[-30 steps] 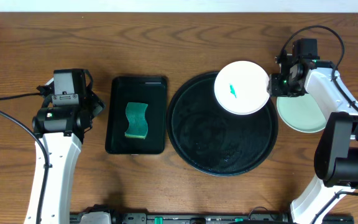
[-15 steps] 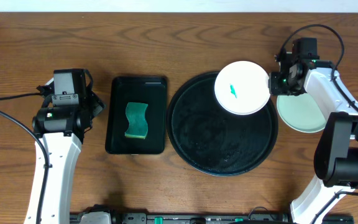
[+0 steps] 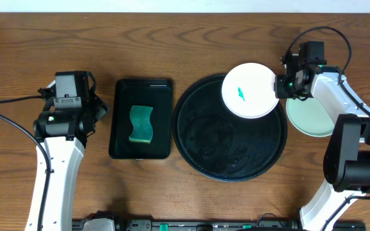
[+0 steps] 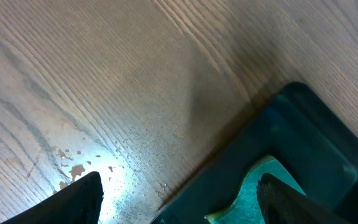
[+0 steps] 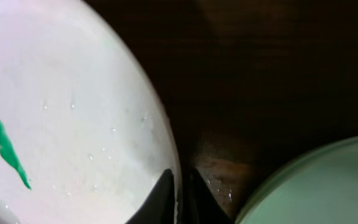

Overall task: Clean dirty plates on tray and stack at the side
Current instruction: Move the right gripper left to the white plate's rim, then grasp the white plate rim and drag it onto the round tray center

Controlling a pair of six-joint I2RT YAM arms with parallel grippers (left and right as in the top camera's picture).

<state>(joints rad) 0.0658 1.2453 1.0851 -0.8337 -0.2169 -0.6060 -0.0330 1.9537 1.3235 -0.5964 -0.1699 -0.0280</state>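
The white plate (image 3: 250, 90) sits at the upper right of the tray (image 3: 223, 147), its far edge overhanging the tray's raised rim, with a green smear (image 3: 240, 94) near its centre. The right hand (image 3: 279, 86) is clamped on the plate's right rim, and the wrist view shows its two dark fingertips pinched together over the thin edge. The plate looks rigid and light, probably plastic or glazed ware. Fine droplets on its glossy face suggest it is slippery, so a rim pinch could let it swivel or slide out. The grip would be safer taken deeper onto the rim, with the plate kept level and moved slowly. If it is ceramic, a drop onto the wooden tabletop (image 3: 172, 38) could chip it. Just right of the tray lies a pale mint-green plate (image 3: 313, 119); I cannot tell whether it is one plate or two stacked. The left hand (image 4: 185, 199) hangs with its fingers wide apart, holding nothing, beside the rectangular tray (image 3: 122, 147) that holds the green sponge (image 3: 141, 124). No brand, label or writing can be read anywhere.
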